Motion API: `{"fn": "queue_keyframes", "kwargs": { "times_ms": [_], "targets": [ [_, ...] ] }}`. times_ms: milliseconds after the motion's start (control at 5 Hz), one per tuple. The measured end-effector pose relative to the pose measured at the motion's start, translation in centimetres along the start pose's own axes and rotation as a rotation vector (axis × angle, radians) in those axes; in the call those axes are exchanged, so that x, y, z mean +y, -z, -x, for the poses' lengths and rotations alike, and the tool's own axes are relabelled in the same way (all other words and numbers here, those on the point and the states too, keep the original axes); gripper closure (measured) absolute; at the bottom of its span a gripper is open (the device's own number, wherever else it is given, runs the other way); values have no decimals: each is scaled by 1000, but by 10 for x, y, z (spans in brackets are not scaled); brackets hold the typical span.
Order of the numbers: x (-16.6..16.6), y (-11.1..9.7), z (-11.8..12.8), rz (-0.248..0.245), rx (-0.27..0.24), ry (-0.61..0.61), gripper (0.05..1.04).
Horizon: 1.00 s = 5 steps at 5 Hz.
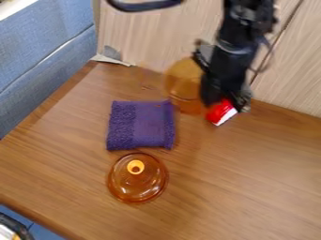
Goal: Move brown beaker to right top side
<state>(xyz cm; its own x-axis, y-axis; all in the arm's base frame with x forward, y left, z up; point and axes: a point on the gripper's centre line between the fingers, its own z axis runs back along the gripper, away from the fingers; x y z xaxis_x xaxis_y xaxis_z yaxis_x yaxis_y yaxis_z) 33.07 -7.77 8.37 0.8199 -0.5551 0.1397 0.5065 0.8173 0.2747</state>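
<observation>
The gripper hangs down over the back of the table, right of centre. Just left of it is the brown beaker, see-through amber and blurred, its right side partly covered by the gripper and arm. Whether the two touch, I cannot tell. A small red and white object shows directly below the gripper, its upper part hidden.
A folded purple cloth lies left of centre. In front of it sits an amber glass lid with a round knob. Behind the wooden table stands a pale wood panel, and a blue padded surface borders the left.
</observation>
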Motion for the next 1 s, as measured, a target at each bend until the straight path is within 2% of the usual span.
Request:
{"fn": "queue_keyframes", "kwargs": {
  "times_ms": [200, 400, 600, 800, 1000],
  "targets": [
    [-41, 3, -10, 23, -10, 117, 1015],
    [-60, 15, -8, 49, 16, 173, 1015],
    [-72, 39, -2, 62, 79, 208, 1015],
    [-75, 51, -3, 59, 102, 220, 1015],
    [-74, 51, -5, 57, 98, 215, 987]
  ]
}}
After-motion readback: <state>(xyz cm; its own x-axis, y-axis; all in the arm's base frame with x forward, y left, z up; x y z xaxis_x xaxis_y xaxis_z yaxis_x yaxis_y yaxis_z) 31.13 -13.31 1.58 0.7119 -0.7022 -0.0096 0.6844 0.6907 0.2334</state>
